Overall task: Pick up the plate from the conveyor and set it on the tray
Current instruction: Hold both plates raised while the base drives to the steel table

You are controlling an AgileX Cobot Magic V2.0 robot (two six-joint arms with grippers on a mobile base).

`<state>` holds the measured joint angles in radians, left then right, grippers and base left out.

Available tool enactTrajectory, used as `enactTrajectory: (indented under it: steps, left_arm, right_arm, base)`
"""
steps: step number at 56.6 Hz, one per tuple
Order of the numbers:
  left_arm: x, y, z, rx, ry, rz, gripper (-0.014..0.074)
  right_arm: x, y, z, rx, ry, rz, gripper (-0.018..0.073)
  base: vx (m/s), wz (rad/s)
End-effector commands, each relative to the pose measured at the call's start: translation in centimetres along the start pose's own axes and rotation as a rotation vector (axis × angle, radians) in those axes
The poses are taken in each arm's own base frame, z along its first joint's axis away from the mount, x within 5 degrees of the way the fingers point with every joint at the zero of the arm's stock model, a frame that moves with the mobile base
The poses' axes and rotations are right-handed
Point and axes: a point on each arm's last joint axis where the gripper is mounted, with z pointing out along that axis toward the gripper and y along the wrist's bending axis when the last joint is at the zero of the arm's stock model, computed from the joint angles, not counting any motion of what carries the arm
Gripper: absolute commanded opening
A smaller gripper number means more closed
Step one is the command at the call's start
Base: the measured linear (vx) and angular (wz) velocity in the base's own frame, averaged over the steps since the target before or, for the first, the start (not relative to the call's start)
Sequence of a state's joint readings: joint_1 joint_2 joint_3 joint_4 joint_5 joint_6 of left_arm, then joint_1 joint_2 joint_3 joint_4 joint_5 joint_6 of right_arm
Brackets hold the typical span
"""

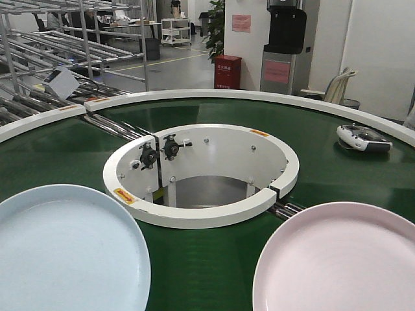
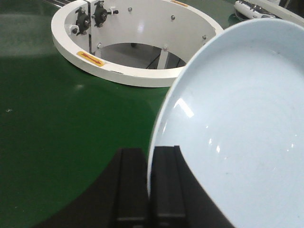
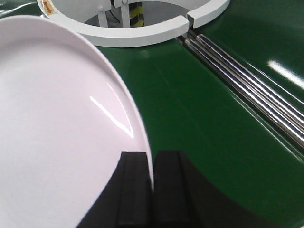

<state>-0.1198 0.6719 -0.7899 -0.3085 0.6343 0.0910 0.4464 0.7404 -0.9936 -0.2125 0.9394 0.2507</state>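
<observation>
Pinching the pink plate point(image 3: 57, 118) by its rim at the near side of the conveyor point(image 3: 204, 114), my right hand point(image 3: 152, 187) is closed on it; my left hand point(image 2: 148, 187) grips a blue plate point(image 2: 237, 123) likewise. Held by an edge, either could slip if swung quickly.

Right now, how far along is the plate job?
Done: the right gripper is shut on the rim of the pink plate, and the left gripper on the rim of a blue plate. In hand: both plates are over the conveyor; I cannot tell whether they are lifted clear. Left: setting the pink plate on the tray, which no view shows.
</observation>
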Motion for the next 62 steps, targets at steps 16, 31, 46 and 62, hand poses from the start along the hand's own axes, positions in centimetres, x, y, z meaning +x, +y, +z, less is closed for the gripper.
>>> enactTrajectory:
  steps: [16, 31, 46, 62]
  left_arm:
    - [-1.67, -0.29, -0.56, 0.013, -0.130, -0.014, -0.0006]
    - [-1.63, -0.29, -0.55, 0.014, -0.126, -0.014, -0.0006]
    - [-1.63, -0.29, -0.55, 0.014, -0.126, -0.014, -0.0006]
    - [-1.63, -0.29, -0.55, 0.014, -0.126, -0.014, -0.0006]
  right_arm:
    - [-1.10, -0.11, -0.78, -0.002, -0.110, 0.004, -0.0009]
    - [-1.10, -0.11, -0.78, -0.002, -0.110, 0.004, -0.0009]
    - [-1.09, -0.11, -0.78, -0.002, -0.109, 0.004, -0.0009]
    - [-1.09, -0.11, -0.78, -0.002, -0.109, 0.004, -0.0009]
  base:
    - [0.00, 0.00]
    - [0.00, 0.00]
    - [0.00, 0.00]
    - [0.00, 0.00]
